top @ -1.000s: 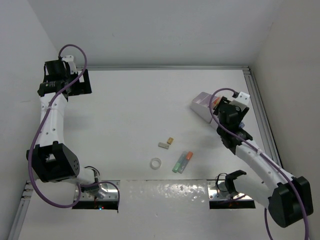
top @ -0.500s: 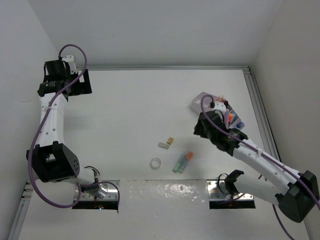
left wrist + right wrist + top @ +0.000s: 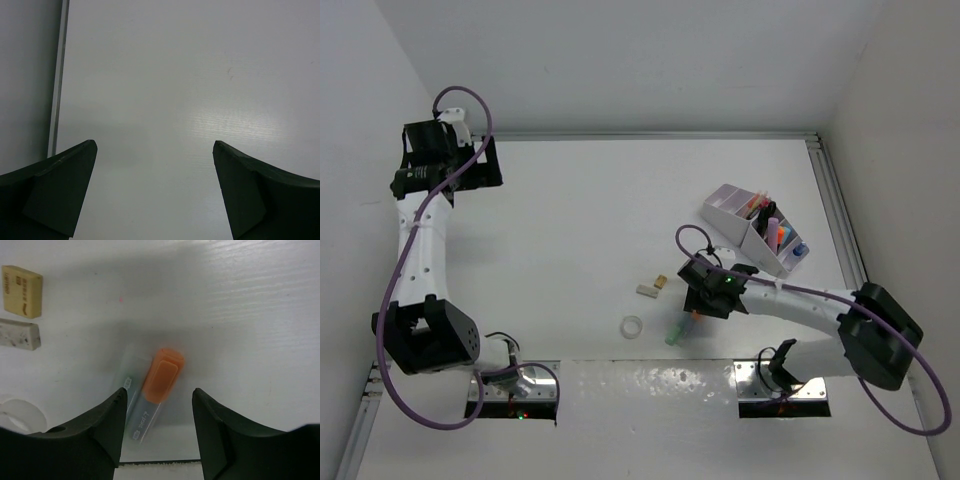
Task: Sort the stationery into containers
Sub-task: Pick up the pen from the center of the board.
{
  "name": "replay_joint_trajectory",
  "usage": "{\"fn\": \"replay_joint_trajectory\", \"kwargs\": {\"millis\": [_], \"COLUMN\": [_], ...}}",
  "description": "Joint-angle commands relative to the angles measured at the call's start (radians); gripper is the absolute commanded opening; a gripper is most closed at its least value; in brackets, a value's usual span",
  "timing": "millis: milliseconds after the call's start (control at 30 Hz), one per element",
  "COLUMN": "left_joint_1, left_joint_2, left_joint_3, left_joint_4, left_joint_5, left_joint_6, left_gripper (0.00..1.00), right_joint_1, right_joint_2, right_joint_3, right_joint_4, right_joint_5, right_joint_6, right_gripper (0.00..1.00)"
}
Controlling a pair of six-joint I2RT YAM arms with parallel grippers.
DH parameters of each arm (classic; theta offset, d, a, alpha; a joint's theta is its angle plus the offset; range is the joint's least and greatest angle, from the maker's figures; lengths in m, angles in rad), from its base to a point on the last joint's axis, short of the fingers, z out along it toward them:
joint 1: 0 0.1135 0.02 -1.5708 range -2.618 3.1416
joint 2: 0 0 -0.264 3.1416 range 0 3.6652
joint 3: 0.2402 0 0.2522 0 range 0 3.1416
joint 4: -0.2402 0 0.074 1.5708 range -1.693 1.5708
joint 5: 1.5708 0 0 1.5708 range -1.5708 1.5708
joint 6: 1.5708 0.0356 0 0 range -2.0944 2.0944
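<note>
Top external, organizer: a pale organizer (image 3: 724,199) lies at an angle on the right side of the table (image 3: 570,220), with coloured pens (image 3: 766,218) standing in its compartments.
Top external, loose items: a beige eraser (image 3: 661,282) and a white eraser (image 3: 646,291) lie just beside each other near the table's middle. A clear tape ring (image 3: 632,326) lies nearer the arm bases.
Top external, right fingers: the right fingers (image 3: 700,300) are low over two highlighters. Only the tip of the green highlighter (image 3: 674,335) and a sliver of the orange highlighter (image 3: 695,314) show past them.
Top external, left fingers: the left fingers (image 3: 470,165) are at the far left corner, well apart from every item.
Left wrist, left fingers: the left fingers (image 3: 60,185) are spread wide with nothing between them. Below is bare table (image 3: 175,75) and a metal rail (image 3: 57,75) along its edge.
Right wrist, right fingers: the right fingers (image 3: 95,435) are about half open and grip nothing. The orange highlighter (image 3: 160,382) lies in the gap between them, and contact cannot be told.
Right wrist, neighbours: the green highlighter (image 3: 127,377) lies touching the orange one along its side. The beige eraser (image 3: 21,285), white eraser (image 3: 19,333) and tape ring (image 3: 17,412) lie off to one side.
</note>
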Motion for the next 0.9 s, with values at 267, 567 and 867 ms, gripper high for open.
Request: {"fn": "replay_joint_trajectory", "kwargs": {"millis": [267, 567, 867], "left_joint_1": [0.013, 0.012, 0.013], "left_joint_2": [-0.04, -0.037, -0.032], "left_joint_3": [-0.007, -0.004, -0.003], "left_joint_4": [0.032, 0.03, 0.033], "left_joint_5": [0.017, 0.012, 0.015], "left_joint_6": [-0.005, -0.004, -0.004], "left_gripper": [1.0, 1.0, 1.0], "right_joint_1": [0.027, 0.025, 0.025], "right_joint_2": [0.102, 0.082, 0.082], "right_joint_3": [-0.046, -0.062, -0.056], "right_joint_4": [0.091, -0.033, -0.076], "right_joint_5": [-0.033, 0.056, 0.076], "right_joint_6": [0.104, 0.149, 0.13], "right_gripper": [0.45, 0.37, 0.37]}}
